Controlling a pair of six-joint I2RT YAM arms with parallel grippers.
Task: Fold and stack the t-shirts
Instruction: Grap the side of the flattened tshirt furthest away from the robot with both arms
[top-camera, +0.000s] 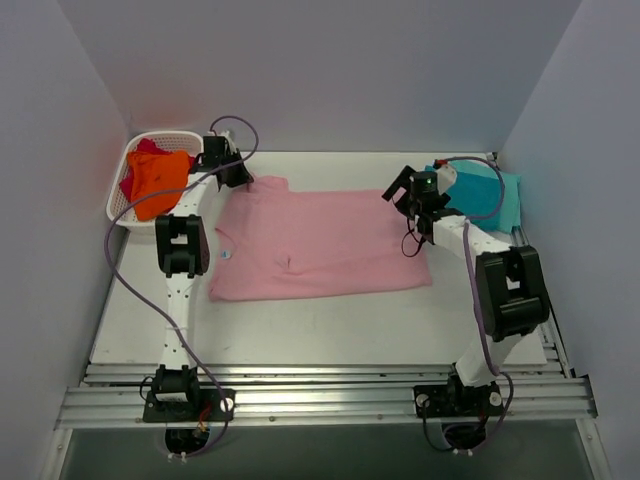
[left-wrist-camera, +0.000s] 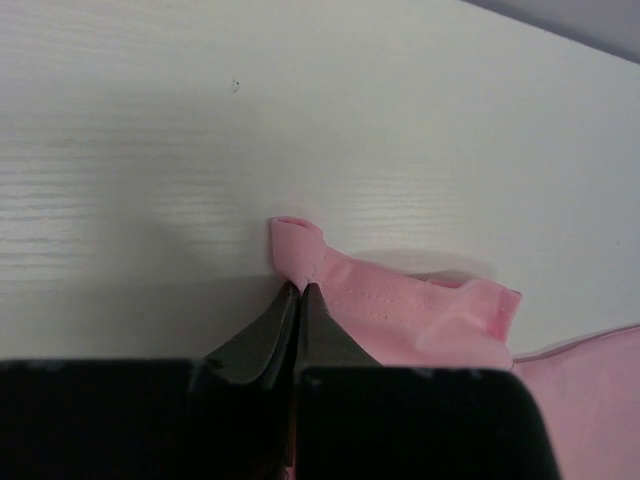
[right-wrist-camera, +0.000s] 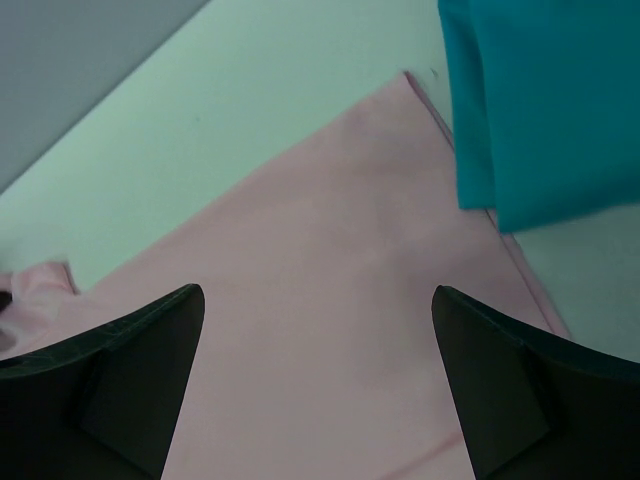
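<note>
Pinching a sleeve (left-wrist-camera: 400, 305) of the pink tee (top-camera: 320, 245), the left pincer (left-wrist-camera: 300, 288) is clamped; the right pincer (right-wrist-camera: 318, 292) hangs wide above it.

No legible text or markings

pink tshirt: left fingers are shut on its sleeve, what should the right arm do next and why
Probably lower the right fingers, open above the pink t-shirt, onto its far corner beside the teal pile and close: the left fingers pinch the sleeve.
</note>
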